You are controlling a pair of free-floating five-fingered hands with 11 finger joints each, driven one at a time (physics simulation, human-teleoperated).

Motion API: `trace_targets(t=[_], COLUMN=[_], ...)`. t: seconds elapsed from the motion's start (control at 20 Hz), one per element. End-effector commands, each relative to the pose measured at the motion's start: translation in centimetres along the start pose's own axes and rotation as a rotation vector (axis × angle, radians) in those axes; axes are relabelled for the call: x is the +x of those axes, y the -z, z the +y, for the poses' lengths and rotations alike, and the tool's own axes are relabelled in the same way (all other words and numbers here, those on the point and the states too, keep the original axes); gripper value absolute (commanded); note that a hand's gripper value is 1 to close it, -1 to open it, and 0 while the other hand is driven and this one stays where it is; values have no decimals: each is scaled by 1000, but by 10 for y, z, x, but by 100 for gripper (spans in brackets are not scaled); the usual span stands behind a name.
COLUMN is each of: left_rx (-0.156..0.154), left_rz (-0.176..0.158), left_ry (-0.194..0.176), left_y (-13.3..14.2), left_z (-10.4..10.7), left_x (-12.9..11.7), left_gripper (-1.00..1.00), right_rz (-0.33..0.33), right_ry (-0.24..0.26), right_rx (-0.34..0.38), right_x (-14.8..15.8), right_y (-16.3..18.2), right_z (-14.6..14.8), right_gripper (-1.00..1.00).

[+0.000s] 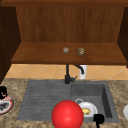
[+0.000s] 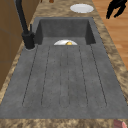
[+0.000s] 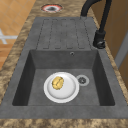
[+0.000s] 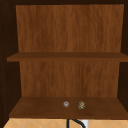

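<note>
Down in the sink basin [image 3: 37,62] a white plate [image 3: 68,91] was seen lying flat on the floor, just beside the drain [image 3: 82,80], and a small yellow food item [image 3: 57,83] was carried on it, left of its middle in the right side view. The same plate [image 1: 91,107] was shown in the front view at the basin's near right, partly covered by a large red ball [image 1: 67,114].

The right hand [image 1: 99,119] was seen at the sink's front edge, just right of the ball and near the plate; whether its fingers were wide or curled could not be told. In the left side view it [image 2: 115,8] appeared in the air past the bench's edge, fingers hanging down, holding nothing. The left hand [image 1: 3,92] was seen at the far left edge, over a red-rimmed dish [image 1: 5,106]; its state could not be told either.

A ribbed draining board [image 2: 65,75] made up the sink's left half, and a black tap [image 1: 68,75] was mounted behind it. The sink was set in a speckled stone bench [image 3: 10,62]; a white dish [image 2: 81,8] rested on it at the right end. Above, two small round objects, one grey [image 4: 66,104] and one brownish [image 4: 81,105], were kept close together on the lower shelf [image 4: 37,108] of an open wooden cabinet.
</note>
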Motion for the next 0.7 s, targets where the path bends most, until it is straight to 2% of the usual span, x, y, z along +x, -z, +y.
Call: trace_targets(t=[0.0, 0.1, 0.2, 0.35, 0.4, 0.45, 0.65], left_rx=[-4, 0, 1, 21, 40, 50, 58], left_rz=[-6, -7, -8, -39, -57, -60, -56], left_ry=[32, 31, 7, 7, 19, 23, 23], left_y=[4, 4, 3, 0, -7, -10, -23], left_z=[12, 11, 6, -12, -21, -25, -45], left_x=[10, 12, 15, 18, 11, 7, -12], left_gripper=[100, 100, 100, 100, 100, 100, 100], right_rz=[0, 0, 0, 0, 0, 0, 0], right_ry=[0, 0, 0, 0, 0, 0, 0], right_rx=[0, 0, 0, 0, 0, 0, 0], right_x=[0, 0, 0, 0, 0, 0, 0], right_y=[0, 0, 0, 0, 0, 0, 0], right_z=[0, 0, 0, 0, 0, 0, 0], right_gripper=[0, 0, 0, 0, 0, 0, 0])
